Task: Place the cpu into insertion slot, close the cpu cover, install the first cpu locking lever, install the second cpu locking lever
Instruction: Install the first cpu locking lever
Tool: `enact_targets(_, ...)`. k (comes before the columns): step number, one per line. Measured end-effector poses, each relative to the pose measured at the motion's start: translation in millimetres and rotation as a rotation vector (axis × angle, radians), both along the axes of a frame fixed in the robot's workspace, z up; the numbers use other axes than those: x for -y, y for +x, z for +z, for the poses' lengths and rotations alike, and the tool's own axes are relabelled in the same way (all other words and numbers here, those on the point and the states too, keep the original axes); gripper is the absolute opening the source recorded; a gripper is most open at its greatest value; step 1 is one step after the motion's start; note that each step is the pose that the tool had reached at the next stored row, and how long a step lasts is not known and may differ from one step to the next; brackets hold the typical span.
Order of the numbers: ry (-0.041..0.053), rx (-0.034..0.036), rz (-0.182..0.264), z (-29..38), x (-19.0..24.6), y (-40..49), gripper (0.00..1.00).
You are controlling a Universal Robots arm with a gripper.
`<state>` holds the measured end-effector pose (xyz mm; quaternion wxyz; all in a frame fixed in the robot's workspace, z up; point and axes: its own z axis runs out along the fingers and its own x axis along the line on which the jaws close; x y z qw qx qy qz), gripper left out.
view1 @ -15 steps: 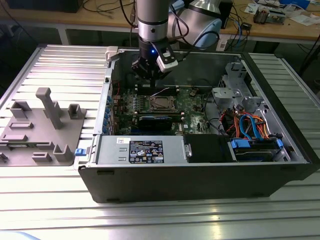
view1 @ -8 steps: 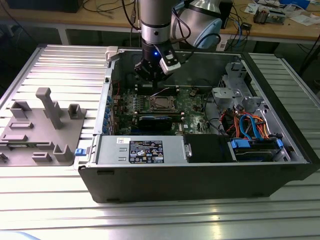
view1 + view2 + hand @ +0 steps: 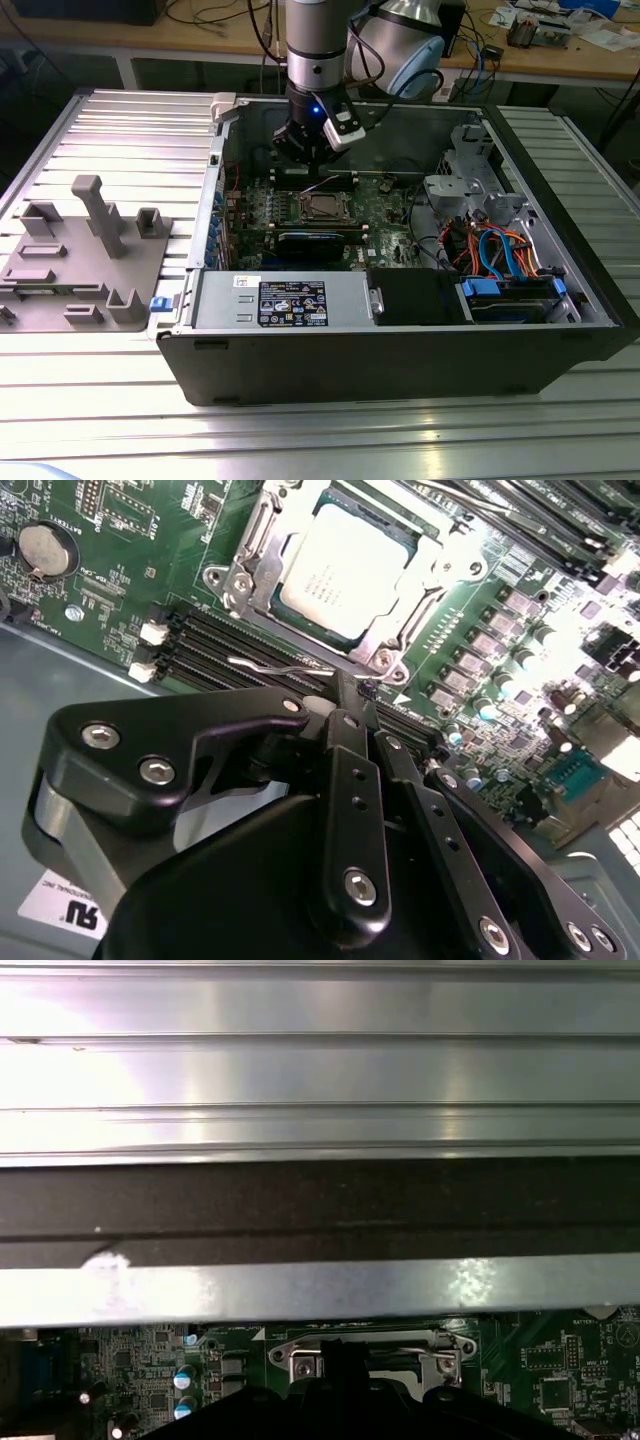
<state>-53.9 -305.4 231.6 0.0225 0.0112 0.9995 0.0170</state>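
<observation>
Tool point(image 3: 352, 691) was closed up, tips together right at the end of the thin wire locking lever point(image 3: 270, 666), just at the far side of the insertion slot point(image 3: 322, 207). Cpu point(image 3: 345, 570) sat in the slot with the cpu cover point(image 3: 430, 575) lying flat over it, mid green board point(image 3: 120, 570) in the open computer case point(image 3: 400, 370) on the tabletop point(image 3: 120, 130).

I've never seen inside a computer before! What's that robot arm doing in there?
A robot arm is reaching into an open computer case on a metal table. The cpu sits in its socket on the green board, and the cpu cover lies closed around it. The arm's tool is down low beside the socket, closed, with its tip right at a thin wire lever along the socket's edge.
</observation>
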Motion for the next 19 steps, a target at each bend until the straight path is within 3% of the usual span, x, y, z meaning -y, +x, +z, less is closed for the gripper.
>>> enact_targets(19, -0.0017, -0.0007, 0.002, -6.3, -4.9, 10.4, 0.11)
